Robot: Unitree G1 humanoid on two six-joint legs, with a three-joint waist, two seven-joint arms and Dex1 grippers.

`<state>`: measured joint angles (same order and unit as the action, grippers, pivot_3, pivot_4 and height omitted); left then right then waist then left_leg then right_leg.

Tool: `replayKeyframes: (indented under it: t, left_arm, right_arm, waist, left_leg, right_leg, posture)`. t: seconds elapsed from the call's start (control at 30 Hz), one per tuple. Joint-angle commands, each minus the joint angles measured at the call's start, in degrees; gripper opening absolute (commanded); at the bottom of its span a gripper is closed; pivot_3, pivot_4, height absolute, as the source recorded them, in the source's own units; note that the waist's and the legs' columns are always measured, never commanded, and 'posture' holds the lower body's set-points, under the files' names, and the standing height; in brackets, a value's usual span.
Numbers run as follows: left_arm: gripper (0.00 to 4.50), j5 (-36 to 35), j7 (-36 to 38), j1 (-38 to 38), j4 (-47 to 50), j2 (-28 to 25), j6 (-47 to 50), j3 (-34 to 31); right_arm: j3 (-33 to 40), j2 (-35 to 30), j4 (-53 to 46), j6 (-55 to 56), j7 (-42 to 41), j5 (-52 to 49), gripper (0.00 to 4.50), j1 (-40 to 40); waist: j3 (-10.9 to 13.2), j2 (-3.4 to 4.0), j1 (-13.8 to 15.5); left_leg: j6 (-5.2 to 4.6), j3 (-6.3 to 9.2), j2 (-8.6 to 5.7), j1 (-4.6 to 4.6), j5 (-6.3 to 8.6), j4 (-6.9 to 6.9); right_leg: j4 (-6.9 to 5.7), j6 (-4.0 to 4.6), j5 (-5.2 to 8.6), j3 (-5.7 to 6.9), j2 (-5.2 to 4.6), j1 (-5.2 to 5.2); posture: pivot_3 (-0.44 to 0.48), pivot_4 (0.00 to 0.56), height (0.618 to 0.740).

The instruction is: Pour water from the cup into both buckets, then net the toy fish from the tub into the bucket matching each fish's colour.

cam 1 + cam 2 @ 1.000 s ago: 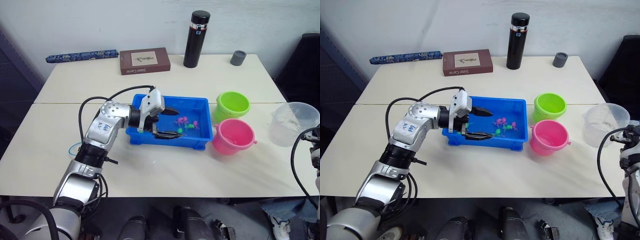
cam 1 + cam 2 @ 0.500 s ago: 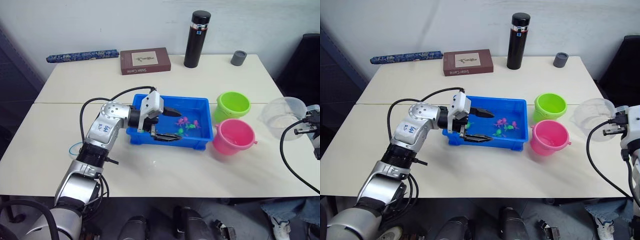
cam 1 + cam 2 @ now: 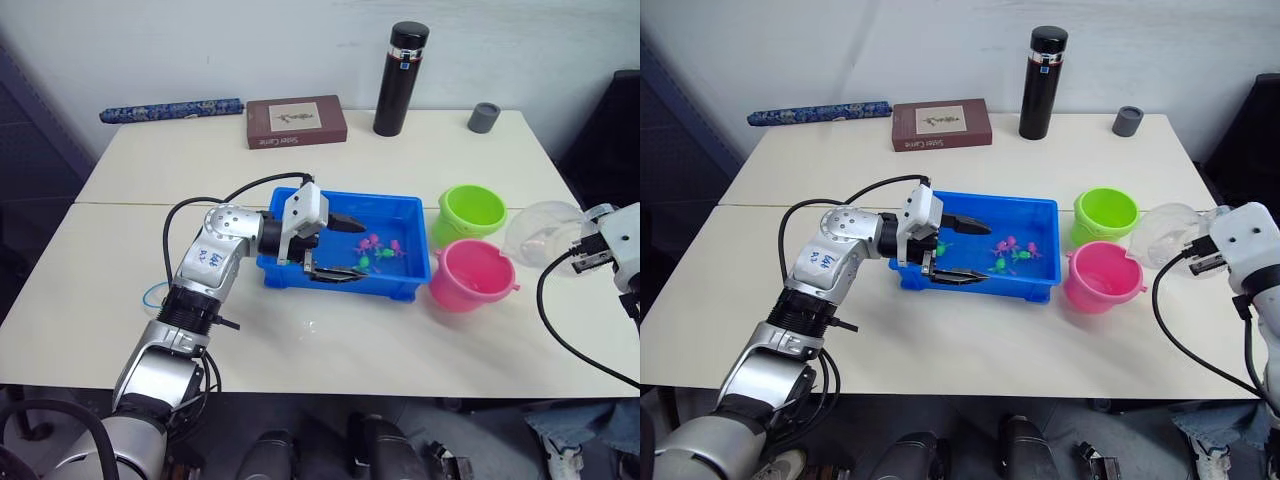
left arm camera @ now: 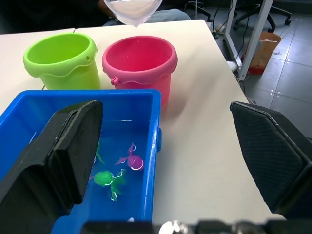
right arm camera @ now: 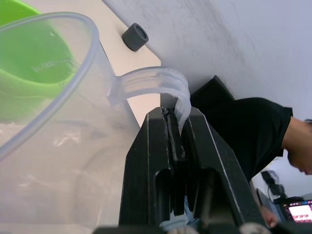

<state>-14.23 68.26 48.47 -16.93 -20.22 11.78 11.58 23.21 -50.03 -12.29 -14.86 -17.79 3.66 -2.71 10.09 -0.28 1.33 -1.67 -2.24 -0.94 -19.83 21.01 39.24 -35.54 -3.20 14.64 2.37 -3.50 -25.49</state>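
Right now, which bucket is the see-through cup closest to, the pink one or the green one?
The pink bucket. The cup, held by the right tool, tilts just beside its rim, while the green bucket sits farther back.

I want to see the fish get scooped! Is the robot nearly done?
Not nearly. The right gripper grips the clear plastic cup by its handle, tilted beside the pink bucket and lime green bucket. The tiny green and pink fish sit in the blue tub, where the left gripper waits open. Netting remains.

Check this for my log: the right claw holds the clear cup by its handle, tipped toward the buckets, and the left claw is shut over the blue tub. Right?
Not quite. The left claw is open over the tub, as the left wrist view shows. The right claw does hold the cup by its handle, tipped toward the buckets.
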Motion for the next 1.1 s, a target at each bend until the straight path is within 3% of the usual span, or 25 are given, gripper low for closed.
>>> replayKeyframes:
  t: [0.03, 1.1]
  left_arm:
    - [4.50, -0.7, -0.4, 0.1, 0.3, 0.2, -1.0, -1.3]
    - [4.50, -0.9, -1.4, -1.3, 1.8, -1.3, -1.1, -1.8]
  right_arm:
    - [0.4, -1.5, -2.4, 1.8, 0.4, 3.4, 0.06, -0.8]
    - [-3.0, -2.6, -0.6, 8.1, -0.2, 15.2, 0.06, -3.3]
  waist:
    - [0.0, 0.00, 0.0]
    - [0.0, 0.00, 0.0]
  left_leg:
    - [0.00, 0.00, 0.00, 0.00, 0.00, 0.00]
    - [0.01, 0.00, -0.02, -0.03, -0.01, 0.07]
  right_leg:
    - [0.00, 0.00, 0.00, 0.00, 0.00, 0.00]
    - [-0.02, -0.01, 0.00, 0.03, 0.00, 0.00]
  posture:
    - [0.000, 0.150, 0.740]
    - [0.000, 0.150, 0.740]
